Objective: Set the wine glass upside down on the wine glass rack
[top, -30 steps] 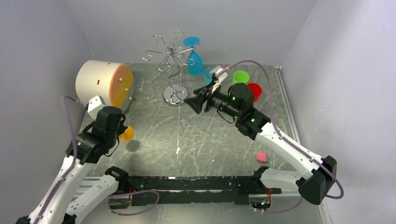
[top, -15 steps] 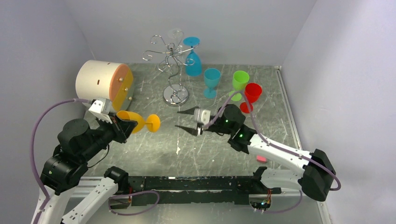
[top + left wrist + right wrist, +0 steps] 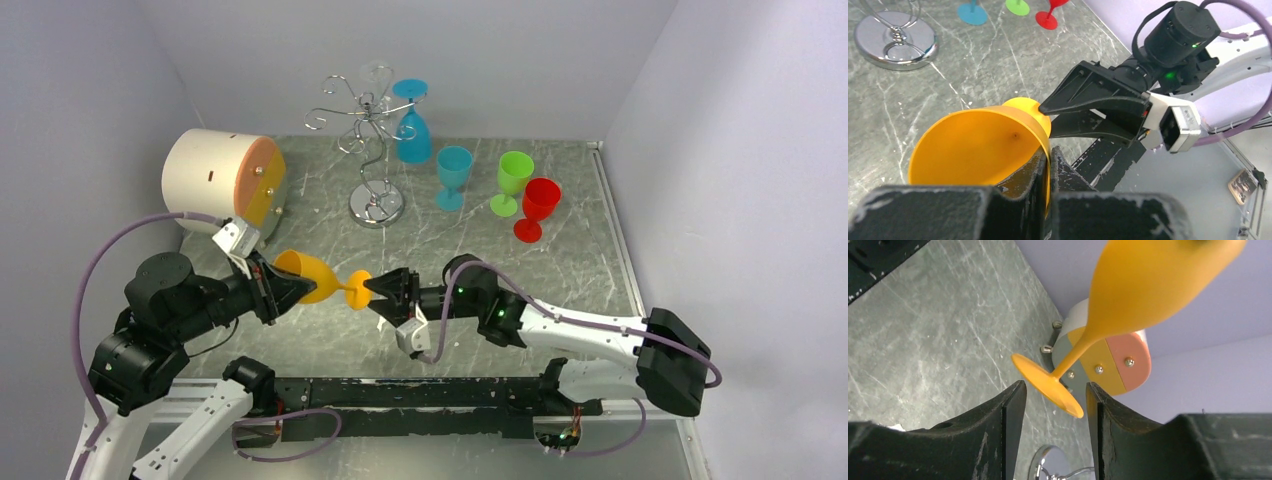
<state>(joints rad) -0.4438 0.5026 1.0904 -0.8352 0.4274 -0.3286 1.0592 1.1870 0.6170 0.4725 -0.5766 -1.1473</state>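
An orange wine glass [image 3: 315,278] lies on its side in the air over the table's near middle, foot pointing right. My left gripper [image 3: 283,285] is shut on its rim, one finger inside the bowl [image 3: 973,150] and one outside. My right gripper [image 3: 385,292] is open, and its two fingers straddle the glass's round foot [image 3: 1048,385] with a small gap on each side. The wine glass rack [image 3: 368,120], silver wire on a chrome base [image 3: 377,205], stands at the back centre, far from both grippers.
A blue glass [image 3: 413,125] hangs upside down on the rack. Teal [image 3: 453,175], green [image 3: 513,180] and red [image 3: 538,208] glasses stand upright to its right. A cream cylinder with an orange end [image 3: 220,180] lies at the back left.
My left arm carried the orange glass rightward to the table's middle. My right arm swung from near the rack down to the front, and its jaws narrowed around the glass's foot.
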